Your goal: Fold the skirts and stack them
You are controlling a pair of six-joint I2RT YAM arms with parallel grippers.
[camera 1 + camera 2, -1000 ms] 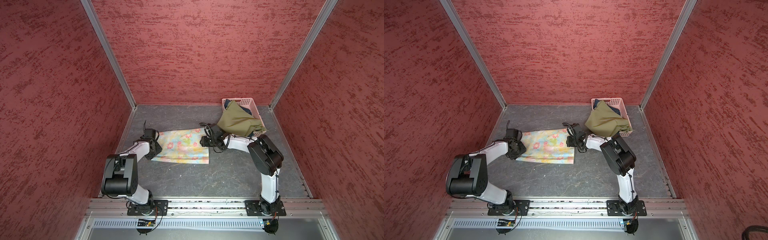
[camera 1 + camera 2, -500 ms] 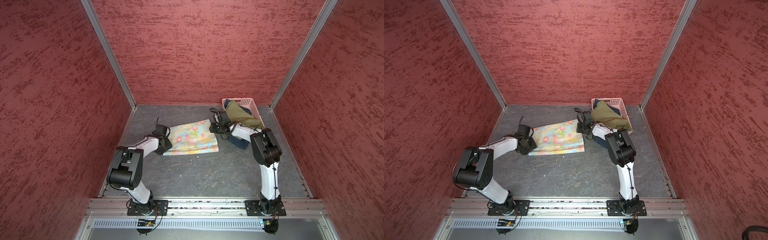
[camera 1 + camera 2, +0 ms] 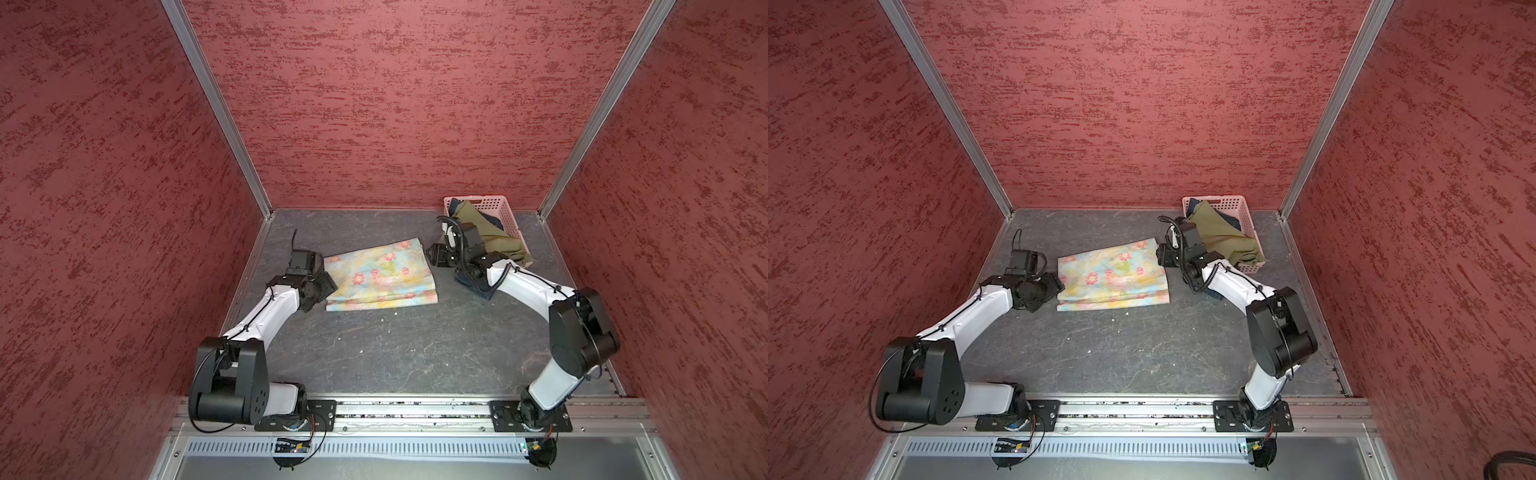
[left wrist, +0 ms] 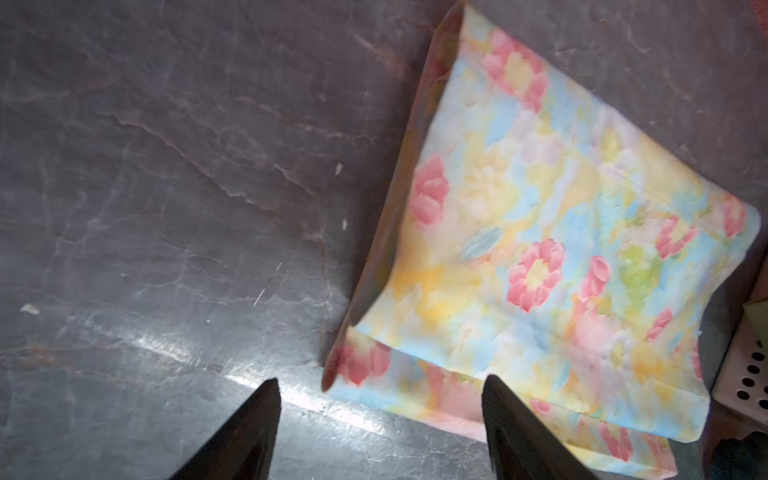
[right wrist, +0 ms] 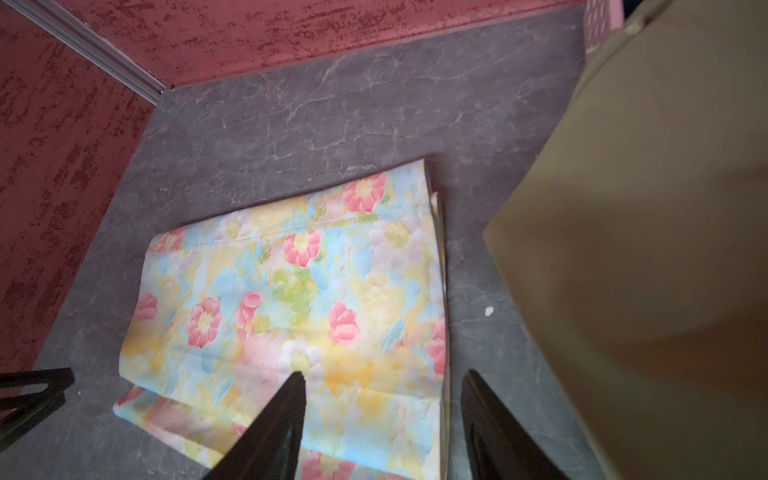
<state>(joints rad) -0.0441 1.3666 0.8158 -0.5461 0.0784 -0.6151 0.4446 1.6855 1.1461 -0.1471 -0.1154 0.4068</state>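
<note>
The floral skirt (image 3: 380, 276) (image 3: 1113, 274) lies folded flat on the dark table, with a lower layer showing along its near edge. At its left edge, my left gripper (image 3: 329, 286) (image 3: 1055, 286) (image 4: 380, 380) is open, the skirt's corner (image 4: 336, 370) lying free ahead of its fingers. My right gripper (image 3: 432, 254) (image 3: 1160, 255) (image 5: 382, 374) stands open over the skirt's right edge and holds nothing. The olive-green skirt (image 3: 492, 237) (image 3: 1223, 239) (image 5: 648, 216) spills out of the basket. Dark blue denim (image 3: 496, 222) shows behind it, and dark blue cloth (image 3: 478, 289) lies under my right forearm.
The pink perforated basket (image 3: 503, 206) (image 3: 1235, 204) stands in the back right corner against the red walls. An aluminium rail (image 3: 415, 409) with both arm bases runs along the front edge. Small white crumbs (image 3: 395, 312) dot the table.
Both grippers moved toward the back with the floral skirt, then opened and let go of it. The skirt now lies farther back, and the olive-green skirt's front part is pushed up beside my right wrist, baring the dark blue cloth.
</note>
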